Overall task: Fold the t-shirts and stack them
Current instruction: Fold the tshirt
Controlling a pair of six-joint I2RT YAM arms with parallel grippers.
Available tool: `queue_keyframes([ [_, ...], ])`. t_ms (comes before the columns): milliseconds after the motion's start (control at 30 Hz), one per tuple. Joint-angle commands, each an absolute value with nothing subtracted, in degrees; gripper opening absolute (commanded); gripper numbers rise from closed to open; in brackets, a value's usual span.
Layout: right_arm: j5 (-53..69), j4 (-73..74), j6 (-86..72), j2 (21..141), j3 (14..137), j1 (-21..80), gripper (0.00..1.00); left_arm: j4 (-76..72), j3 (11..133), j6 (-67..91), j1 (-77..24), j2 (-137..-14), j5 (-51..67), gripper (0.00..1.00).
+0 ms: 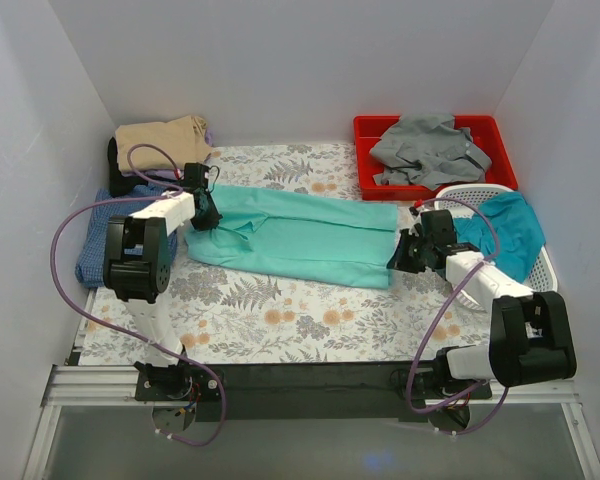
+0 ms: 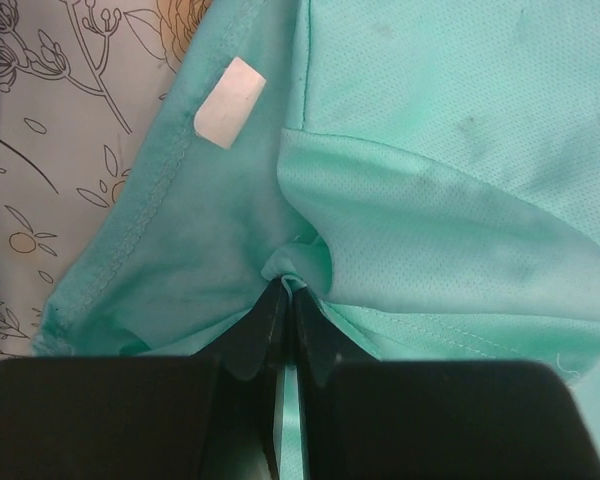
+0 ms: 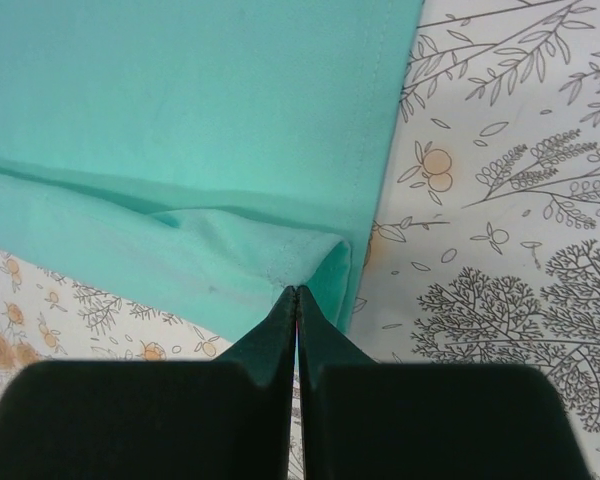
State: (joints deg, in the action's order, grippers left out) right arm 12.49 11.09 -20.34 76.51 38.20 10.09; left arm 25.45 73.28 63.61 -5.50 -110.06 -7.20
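Lying lengthwise across the middle of the floral table [image 1: 280, 315], the mint tee [image 1: 300, 238] is folded into a long band, flat except for puckers at both ends. The left gripper [image 1: 205, 215] sits at its left end, jaws closed tight on a small pinch of fabric near the neck seam, just below a white label [image 2: 230, 102] inside the collar. The right gripper [image 1: 412, 252] sits at the right end, jaws pressed together on the hem corner, where the cloth bunches into a little peak at the tips.

Behind the left arm, a tan tee [image 1: 165, 140] is folded at the back left corner. A blue tee [image 1: 95, 240] lies along the left edge, partly hidden under that arm. A red bin [image 1: 368, 130] at the back right holds a crumpled grey tee [image 1: 428, 148]; its front edge stands just beside the mint tee's far right corner. In front of the bin, a white basket [image 1: 546, 268] holds a teal tee [image 1: 508, 225], which spills close beside the right wrist. Purple cables [image 1: 65, 240] loop over both arms.
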Motion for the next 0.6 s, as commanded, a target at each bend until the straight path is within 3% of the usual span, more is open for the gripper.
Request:
queue_keyframes([
  [0,8.1,13.6,-20.5,74.4,38.1,10.0,0.01,27.1,76.1,63.1,-5.8,-104.9,-9.1,0.0],
  [300,-1.3,16.3,-21.1,72.3,38.0,9.9,0.01,29.2,79.9,62.4,-5.8,-103.3,-11.2,0.0],
  [567,1.6,16.4,-19.9,76.8,38.8,9.9,0.01,29.4,83.4,60.3,-5.8,-106.0,-9.2,0.02],
])
